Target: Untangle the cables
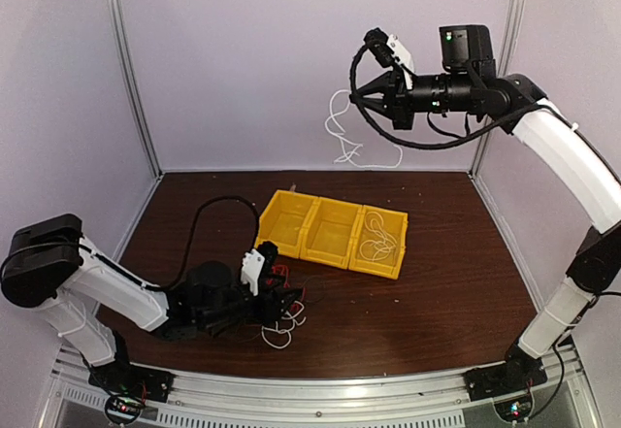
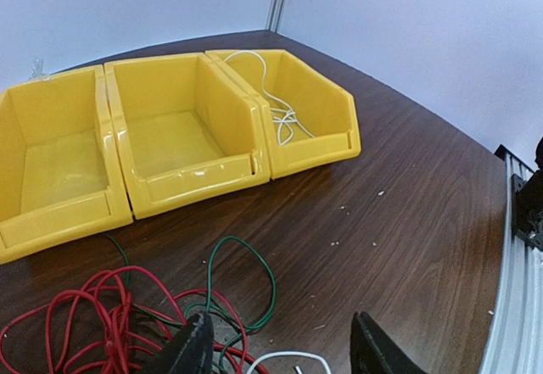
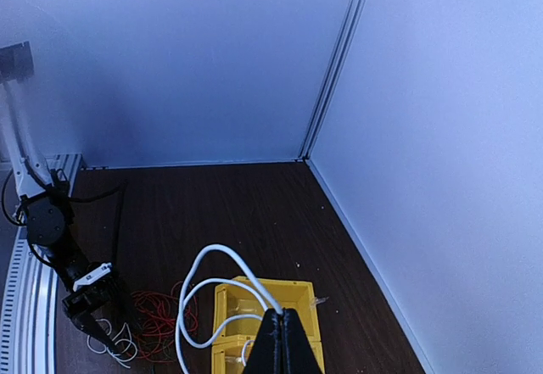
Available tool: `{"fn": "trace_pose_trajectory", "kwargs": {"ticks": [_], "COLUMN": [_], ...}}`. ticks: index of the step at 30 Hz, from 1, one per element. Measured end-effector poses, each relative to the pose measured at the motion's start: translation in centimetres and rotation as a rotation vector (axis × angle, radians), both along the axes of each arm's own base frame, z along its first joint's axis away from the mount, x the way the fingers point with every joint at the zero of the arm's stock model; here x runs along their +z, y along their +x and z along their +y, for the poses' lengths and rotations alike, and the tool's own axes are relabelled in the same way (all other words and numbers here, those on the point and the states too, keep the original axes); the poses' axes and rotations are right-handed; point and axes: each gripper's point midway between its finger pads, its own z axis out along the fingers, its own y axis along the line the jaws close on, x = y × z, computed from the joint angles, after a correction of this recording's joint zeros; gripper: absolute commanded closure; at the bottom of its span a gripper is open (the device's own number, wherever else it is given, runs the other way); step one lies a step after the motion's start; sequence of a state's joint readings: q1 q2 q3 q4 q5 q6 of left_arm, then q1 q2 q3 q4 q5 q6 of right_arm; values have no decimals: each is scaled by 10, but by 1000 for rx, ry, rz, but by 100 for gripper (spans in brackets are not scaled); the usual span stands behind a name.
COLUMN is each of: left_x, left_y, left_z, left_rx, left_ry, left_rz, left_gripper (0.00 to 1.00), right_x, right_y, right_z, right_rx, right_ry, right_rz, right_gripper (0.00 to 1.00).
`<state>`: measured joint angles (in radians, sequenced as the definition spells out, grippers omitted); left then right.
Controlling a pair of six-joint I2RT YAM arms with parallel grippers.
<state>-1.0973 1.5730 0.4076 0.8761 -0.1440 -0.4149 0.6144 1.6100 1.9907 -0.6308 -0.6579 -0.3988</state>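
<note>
Patience pays: with my right fingers (image 3: 271,345) pinching the white cable (image 3: 222,249) high above the worktop (image 1: 437,292) and my left fingers (image 2: 191,350) spread beside the red-green clump (image 2: 102,315), I lower slowly so its loops settle inside the end bin (image 2: 316,148).

Pale lavender walls (image 1: 262,59) with metal corner posts (image 1: 131,69) enclose a dark wooden table (image 1: 456,292).

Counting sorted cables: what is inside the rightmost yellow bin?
A white cable lies loosely coiled in the right bin; one strand rises toward its back rim. Nothing else shows, though the front lip hides the floor just behind it.
</note>
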Motion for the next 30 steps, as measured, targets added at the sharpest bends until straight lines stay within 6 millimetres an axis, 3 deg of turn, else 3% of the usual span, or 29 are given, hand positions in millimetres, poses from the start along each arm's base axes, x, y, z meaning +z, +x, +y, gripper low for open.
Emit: {"fn": "trace_pose_trajectory", "kwargs": {"ticks": [11, 13, 14, 22, 30], "left_x": [17, 20, 21, 33, 32], "left_y": [-8, -9, -9, -9, -9], "left_z": [5, 12, 17, 44, 57], "left_rx": [20, 38, 49, 121, 162], "left_ry": [-8, -15, -22, -59, -54], "left_rz": [-12, -13, -14, -15, -5], "left_gripper": [26, 6, 3, 3, 3], "right_x": [-81, -97, -104, -165, -205], "right_y": [36, 42, 45, 68, 86], "right_z": [-6, -10, -11, -6, 5], "right_rx": [-101, -120, -126, -147, -153], "right_ry": [-97, -116, -124, -189, -214], "right_rz": [102, 126, 137, 221, 282], "right_gripper": [100, 100, 100, 100, 100]}}
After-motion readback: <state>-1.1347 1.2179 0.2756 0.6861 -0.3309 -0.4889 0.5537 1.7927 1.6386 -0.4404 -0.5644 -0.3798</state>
